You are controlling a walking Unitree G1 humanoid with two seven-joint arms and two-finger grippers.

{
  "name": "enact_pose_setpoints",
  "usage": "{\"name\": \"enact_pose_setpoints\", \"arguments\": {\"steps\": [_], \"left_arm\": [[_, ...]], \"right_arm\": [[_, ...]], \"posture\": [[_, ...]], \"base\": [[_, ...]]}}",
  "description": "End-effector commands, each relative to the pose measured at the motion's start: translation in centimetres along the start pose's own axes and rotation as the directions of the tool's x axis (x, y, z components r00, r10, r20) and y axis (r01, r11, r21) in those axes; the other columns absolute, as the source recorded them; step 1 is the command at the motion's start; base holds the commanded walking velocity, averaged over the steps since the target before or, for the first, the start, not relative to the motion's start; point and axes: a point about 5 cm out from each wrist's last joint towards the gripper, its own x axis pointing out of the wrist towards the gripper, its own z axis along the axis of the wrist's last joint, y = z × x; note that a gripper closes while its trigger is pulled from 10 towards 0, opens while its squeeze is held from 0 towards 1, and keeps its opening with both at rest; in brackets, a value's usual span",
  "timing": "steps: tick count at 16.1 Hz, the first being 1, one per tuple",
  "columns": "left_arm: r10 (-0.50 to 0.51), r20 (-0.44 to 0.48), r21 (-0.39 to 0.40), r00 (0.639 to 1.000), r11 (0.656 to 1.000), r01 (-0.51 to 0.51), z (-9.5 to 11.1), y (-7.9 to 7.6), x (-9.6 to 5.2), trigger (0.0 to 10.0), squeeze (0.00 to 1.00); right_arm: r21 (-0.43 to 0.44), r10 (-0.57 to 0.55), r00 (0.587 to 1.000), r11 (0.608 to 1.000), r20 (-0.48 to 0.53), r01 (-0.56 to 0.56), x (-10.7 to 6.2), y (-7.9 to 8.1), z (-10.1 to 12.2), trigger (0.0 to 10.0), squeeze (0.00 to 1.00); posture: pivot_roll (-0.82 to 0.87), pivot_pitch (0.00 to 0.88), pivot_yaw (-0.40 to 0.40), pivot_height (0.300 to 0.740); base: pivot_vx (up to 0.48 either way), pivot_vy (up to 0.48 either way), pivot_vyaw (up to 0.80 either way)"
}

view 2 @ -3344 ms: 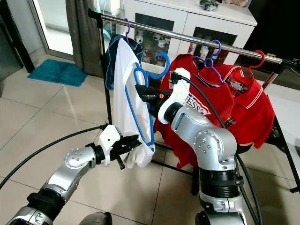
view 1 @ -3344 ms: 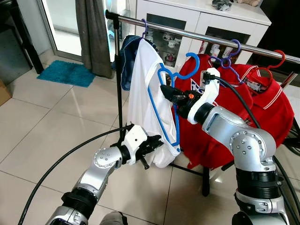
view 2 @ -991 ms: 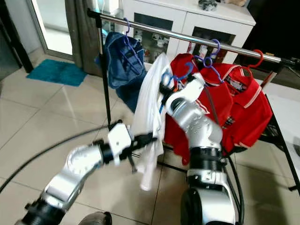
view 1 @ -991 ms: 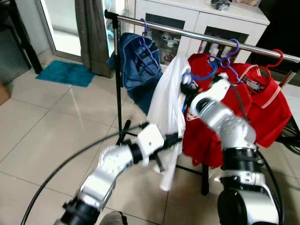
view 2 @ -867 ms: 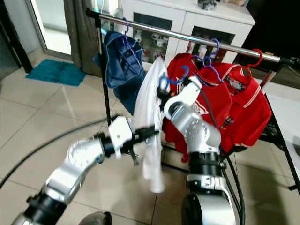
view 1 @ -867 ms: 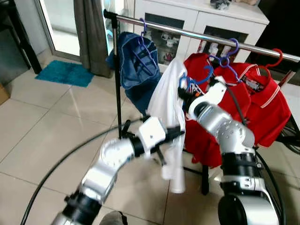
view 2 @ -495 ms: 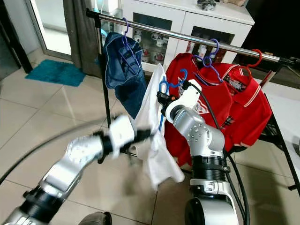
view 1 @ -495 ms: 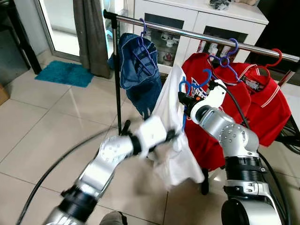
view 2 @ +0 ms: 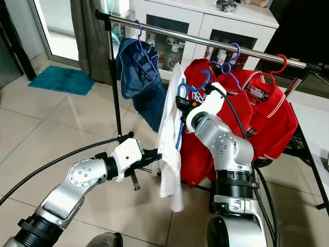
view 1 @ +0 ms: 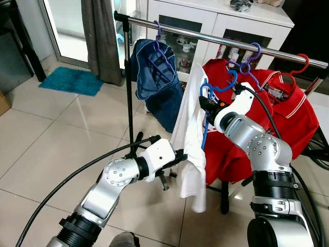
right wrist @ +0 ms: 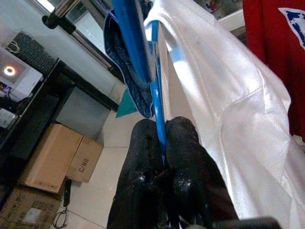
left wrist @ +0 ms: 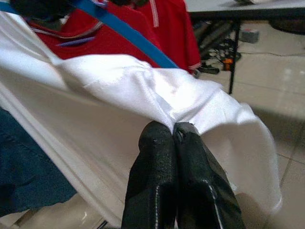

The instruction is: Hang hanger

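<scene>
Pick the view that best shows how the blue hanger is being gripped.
The right wrist view: the right gripper pinches the blue hanger. Both eye views show its hook below the rail. The left wrist view shows a blue strip.

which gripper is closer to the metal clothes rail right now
Right. The right gripper, shut on the blue hanger, sits just below the rail. The left gripper is much lower, pinching the white shirt.

Blue hanger (view 1: 206,116), white shirt (view 1: 191,149), red shirts (view 1: 288,116)
</scene>
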Motion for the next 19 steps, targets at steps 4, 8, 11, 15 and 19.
{"name": "enact_pose_setpoints", "arguments": {"steps": [4, 8, 11, 15, 19], "left_arm": [[0.085, 0.157, -0.092, 0.984, 0.993, -0.071, 2.9, 1.6, 0.2, 10.0, 1.0], [0.068, 0.212, -0.143, 0.975, 0.989, -0.038, 3.9, 1.6, -0.1, 10.0, 1.0], [0.08, 0.236, -0.164, 0.969, 0.986, -0.041, 4.4, 1.8, -1.0, 10.0, 1.0], [0.162, 0.189, -0.172, 0.969, 0.977, -0.129, 4.0, 3.3, -4.8, 10.0, 1.0], [0.214, 0.067, -0.166, 0.975, 0.966, -0.201, 2.8, 3.5, -9.4, 10.0, 1.0]], "right_arm": [[-0.003, 0.024, 0.999, 1.0, 0.035, -0.024, -0.3, 0.3, 0.7, 10.0, 0.0], [-0.005, 0.023, 0.999, 1.0, 0.036, -0.023, -0.3, 0.3, 0.7, 10.0, 0.0], [-0.044, 0.014, 1.0, 0.999, 0.028, -0.013, -0.3, 0.0, 0.5, 10.0, 0.0], [-0.307, 0.016, 1.0, 0.952, 0.007, -0.014, -1.3, -1.4, 0.9, 10.0, 0.0], [-0.49, 0.219, 0.97, 0.838, -0.102, -0.24, -4.2, -1.4, 1.9, 10.0, 0.0]], "posture": [[0.11, 0.0, -0.076, 0.74], [0.11, 0.0, -0.072, 0.74], [0.11, 0.0, -0.071, 0.74], [0.11, 0.0, -0.063, 0.74], [0.1, 0.0, -0.053, 0.74]], "base": [[0.0, 0.0, 0.0], [0.0, 0.0, 0.0], [0.0, 0.0, 0.0], [0.0, 0.0, 0.0], [0.0, 0.0, 0.0]]}}
